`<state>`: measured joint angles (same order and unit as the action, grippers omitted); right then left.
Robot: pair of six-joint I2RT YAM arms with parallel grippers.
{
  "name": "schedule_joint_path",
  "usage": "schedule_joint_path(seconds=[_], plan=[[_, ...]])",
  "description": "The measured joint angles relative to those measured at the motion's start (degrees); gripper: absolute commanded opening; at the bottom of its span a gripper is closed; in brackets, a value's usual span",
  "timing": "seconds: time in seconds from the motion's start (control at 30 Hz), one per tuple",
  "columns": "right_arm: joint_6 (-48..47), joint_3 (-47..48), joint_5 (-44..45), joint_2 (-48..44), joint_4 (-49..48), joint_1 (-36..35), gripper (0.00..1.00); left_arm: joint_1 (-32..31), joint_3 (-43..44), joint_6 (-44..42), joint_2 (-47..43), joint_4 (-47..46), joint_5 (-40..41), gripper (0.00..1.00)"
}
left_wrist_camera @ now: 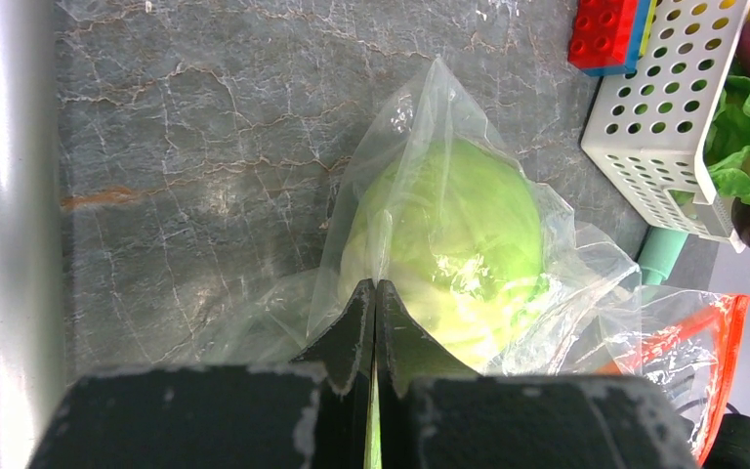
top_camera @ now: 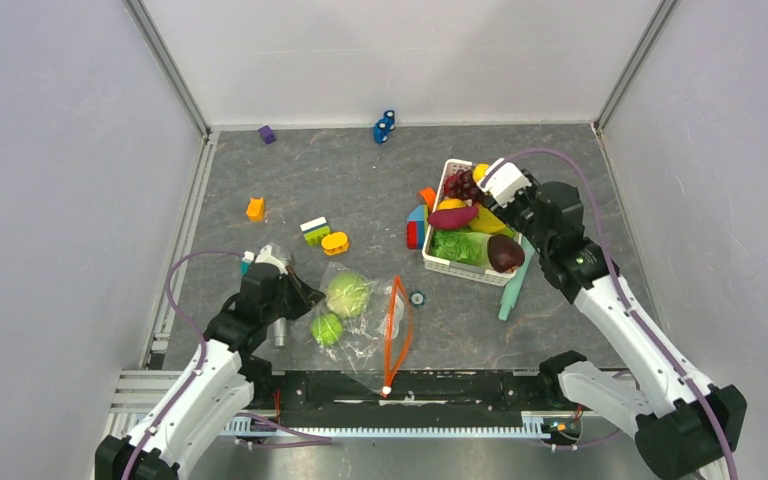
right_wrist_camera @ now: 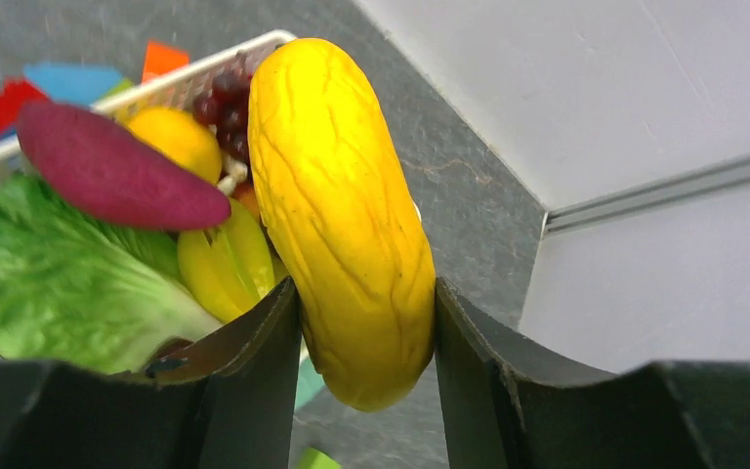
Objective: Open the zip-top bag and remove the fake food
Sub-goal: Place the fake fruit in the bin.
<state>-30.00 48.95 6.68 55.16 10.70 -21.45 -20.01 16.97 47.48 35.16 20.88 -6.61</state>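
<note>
1 zip-top bag [top_camera: 365,345] – 1 cabbage [top_camera: 348,293], 1 green fruit [top_camera: 326,328] inside; left end effector [left_wrist_camera: 375,288] pinches it – right end effector [right_wrist_camera: 363,291] clamps 1 yellow vegetable [right_wrist_camera: 337,205].

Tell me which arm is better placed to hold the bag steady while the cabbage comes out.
Left. The left pincer is shut on the zip-top bag right beside the cabbage; the right pincer is away at the basket, gripping the yellow vegetable.

Crinkly glossy zip-top bag [left_wrist_camera: 430,117], waxy fake food [right_wrist_camera: 342,225]
</note>
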Motion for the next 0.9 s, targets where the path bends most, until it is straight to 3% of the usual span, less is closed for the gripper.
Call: schedule_joint_path(seconds=[0.1,0.23,0.63,0.9], plan=[[-6.08,1.6,-2.23,2.84,2.91,0.39,0.13,0.02,0.0,-0.11,0.28,0.0,0.0,0.02],[-6.36,0.98,-3.48,3.06,2.89,0.52,0.13,0.0,0.02,-0.48,0.31,-0.02,0.0,0.02],[7.96,-5.73,-1.2,4.63,-3.98,0.57,0.13,0.0,0.02,-0.57,0.09,0.0,0.0,0.02],[18.12,-5.73,3.58,6.93,-5.16,0.57,0.2,0.0,0.02,-0.59,0.11,0.0,0.0,0.02]])
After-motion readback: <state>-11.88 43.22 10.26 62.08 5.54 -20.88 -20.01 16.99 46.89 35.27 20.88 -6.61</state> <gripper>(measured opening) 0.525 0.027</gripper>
